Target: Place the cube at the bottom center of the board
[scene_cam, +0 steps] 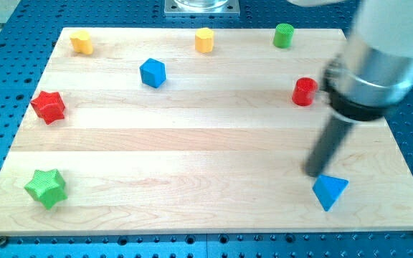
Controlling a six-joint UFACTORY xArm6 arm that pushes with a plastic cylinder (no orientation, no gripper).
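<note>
the blue cube (153, 73), a small faceted block, sits upper left on the board (192, 179), well apart from my tip (314, 173); there is no pincer.

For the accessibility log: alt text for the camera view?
My tip rests just above-left of the blue triangular block at the wooden board's lower right. The blue cube sits far off at the upper left, untouched.
</note>
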